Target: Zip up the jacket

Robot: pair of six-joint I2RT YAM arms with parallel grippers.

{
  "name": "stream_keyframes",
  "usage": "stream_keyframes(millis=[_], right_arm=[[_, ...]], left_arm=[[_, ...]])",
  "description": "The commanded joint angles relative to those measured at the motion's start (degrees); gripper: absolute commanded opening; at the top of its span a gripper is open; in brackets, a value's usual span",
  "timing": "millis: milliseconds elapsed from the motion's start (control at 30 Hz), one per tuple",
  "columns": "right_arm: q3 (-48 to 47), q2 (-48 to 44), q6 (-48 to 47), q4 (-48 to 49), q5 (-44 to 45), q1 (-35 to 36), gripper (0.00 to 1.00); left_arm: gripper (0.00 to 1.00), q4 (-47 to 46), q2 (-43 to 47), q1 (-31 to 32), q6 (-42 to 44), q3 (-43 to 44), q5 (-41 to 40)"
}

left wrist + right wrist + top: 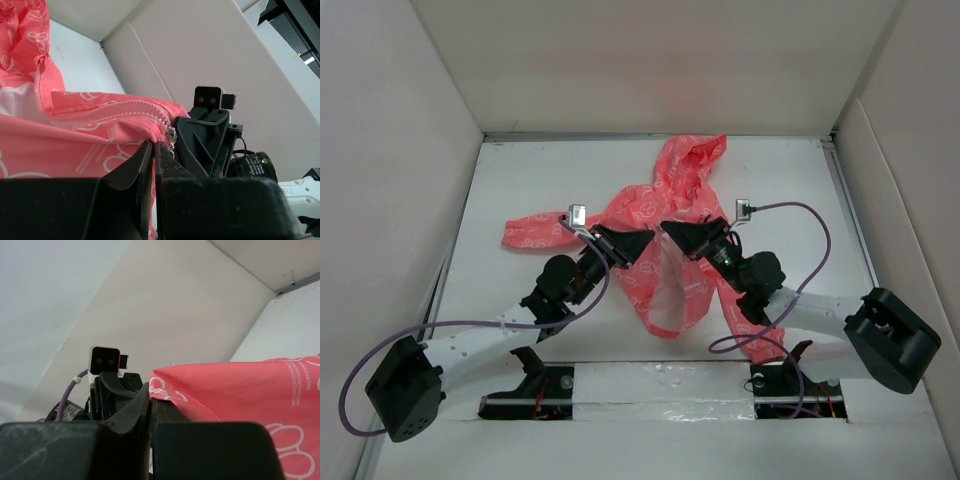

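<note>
The jacket [672,195] lies mid-table on the white table [520,310], with its hood [695,160] at the far side and one sleeve [535,232] flung out to the left. At its raised front, the left gripper [642,243] is clenched on fabric just below the zipper teeth [125,107]. The right gripper [670,230] is pinched on the facing edge, right by the small metal slider [171,135].

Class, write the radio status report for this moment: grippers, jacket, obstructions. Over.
Left gripper shut on jacket by the zipper. Right gripper shut on jacket edge. Front open, lining showing. Nothing blocking.
</note>
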State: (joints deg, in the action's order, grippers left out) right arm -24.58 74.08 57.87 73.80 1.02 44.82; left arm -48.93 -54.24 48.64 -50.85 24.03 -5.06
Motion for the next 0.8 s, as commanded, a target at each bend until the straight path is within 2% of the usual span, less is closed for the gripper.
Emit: stream_keyframes(millis=[0, 367, 600, 700, 767], right_arm=[[-2.1, 0.1, 0.8, 29.2, -0.7, -0.9, 0.0], [-3.4, -0.6, 2.4, 20.9, -3.2, -1.9, 0.0], [-6.4, 0.8, 4.8, 15.5, -6.5, -3.9, 0.0], [-8.6, 0.4, 5.2, 10.2, -8.5, -4.6, 0.0], [-10.5, -0.3, 5.0, 3.1, -9.1, -5.1, 0.0]], left_arm=[[0.0, -1.0, -0.2, 0.4, 1.5, 3.1, 4.7], [0.0, 2.4, 0.9, 0.4, 4.8, 4.4, 9.7], [0.0, 8.9, 3.3, 0.4, 7.7, 5.6, 12.2], [0.0, 12.1, 4.4, 0.4, 9.4, 6.4, 12.9], [0.0, 15.5, 4.8, 0.4, 10.9, 7.1, 13.1]])
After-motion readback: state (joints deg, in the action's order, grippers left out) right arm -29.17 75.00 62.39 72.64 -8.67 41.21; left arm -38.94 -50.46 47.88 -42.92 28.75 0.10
